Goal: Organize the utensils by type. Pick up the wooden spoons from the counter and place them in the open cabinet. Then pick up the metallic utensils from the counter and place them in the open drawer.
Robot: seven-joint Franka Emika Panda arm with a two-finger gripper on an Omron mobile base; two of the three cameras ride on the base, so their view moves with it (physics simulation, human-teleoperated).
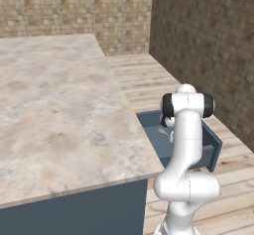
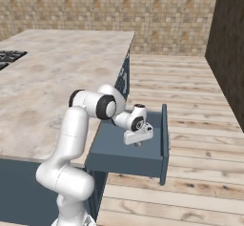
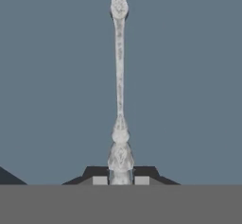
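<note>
The gripper [image 3: 120,180] was closed on the silver-grey metal spoon [image 3: 119,90], its two dark finger tips pinching the ornate end of the handle between them. From the hand, the spoon ran straight out sideways across the gripper's line, its slim shaft in front of the flat blue bottom of the open drawer [image 3: 189,76], which lay beyond it on every side. Whether the far end touched that bottom could not be told.

From the right base view the gripper [image 2: 138,144] pointed down over the inside of the drawer [image 2: 164,134], just beneath the hand, beside the marble counter [image 2: 52,77]. In the left base view the drawer [image 1: 214,149] showed behind the arm's upper joint, with a pale bit of the spoon [image 1: 163,130] inside.

The spoon looked stiff, light and smooth, so likely slippery in a narrow pinch. Held at the very end, it could swing or twist; a hold nearer the middle of the shaft would probably have steadied it. It seemed sturdy enough to be let go from low down.
</note>
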